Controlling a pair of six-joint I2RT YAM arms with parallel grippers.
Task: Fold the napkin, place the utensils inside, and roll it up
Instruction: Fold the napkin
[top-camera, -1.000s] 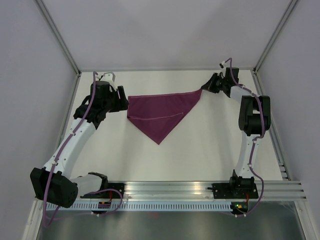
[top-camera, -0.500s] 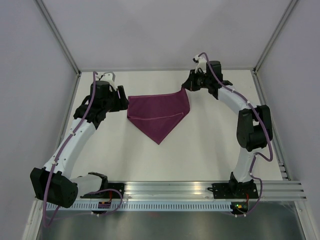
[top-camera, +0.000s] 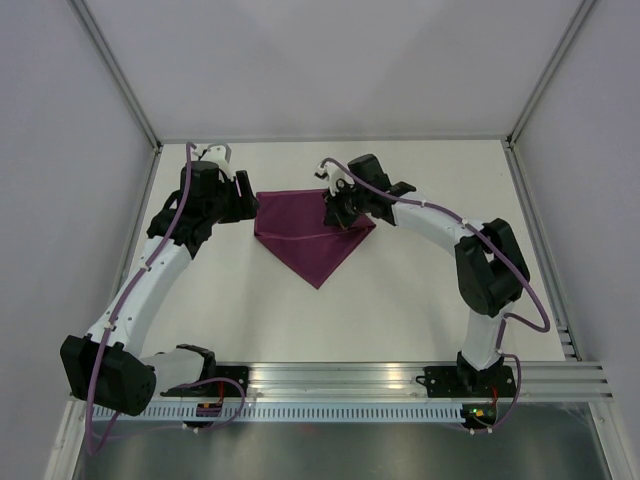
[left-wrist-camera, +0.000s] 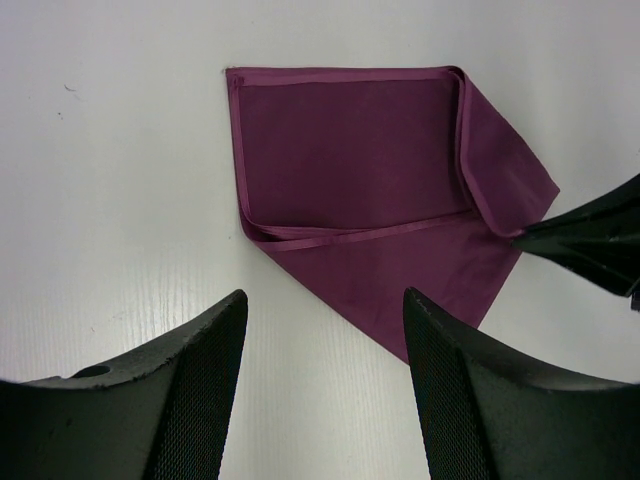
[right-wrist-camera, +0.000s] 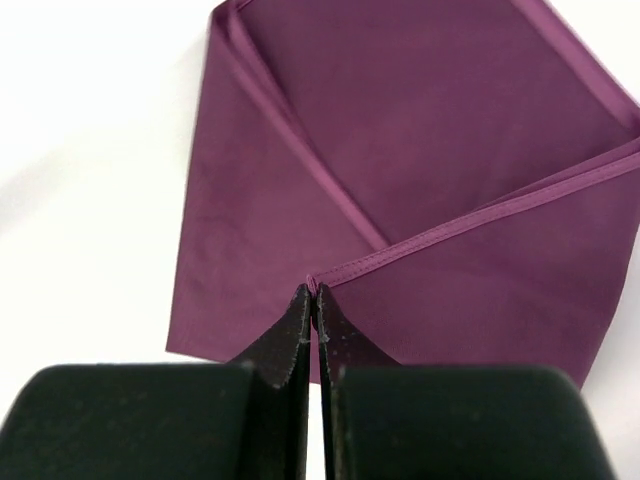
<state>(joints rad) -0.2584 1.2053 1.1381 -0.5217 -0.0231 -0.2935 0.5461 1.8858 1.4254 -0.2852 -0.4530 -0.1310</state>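
While the top external view looks down on the white table (top-camera: 420, 290), the napkin (top-camera: 300, 240) lies flat in the far half, between the two arms, with one pointed corner aimed toward the near edge. The left gripper (top-camera: 245, 202) sits at the cloth's far left corner; it does not touch the fabric. The right gripper (top-camera: 336, 213) is over the right part of the napkin, where a flap of cloth is turned back toward the left.

Seen from the left wrist, the left gripper (left-wrist-camera: 325, 300) has its jaws well apart with nothing between them, only bare table and the napkin's (left-wrist-camera: 350, 150) lower left edge beyond. The magenta cloth shows a hemmed straight edge along its far side, a hem running across its middle, and a folded-over flap on the right. A dark tip of the right gripper (left-wrist-camera: 585, 245) meets that flap at its lower corner.

From the right wrist, the right gripper (right-wrist-camera: 313, 298) has its jaws pressed together, clamped on a hemmed corner of the napkin (right-wrist-camera: 430, 130). Two hems run away from the pinched point across the layered fabric, and white table (right-wrist-camera: 90, 150) shows on one side.
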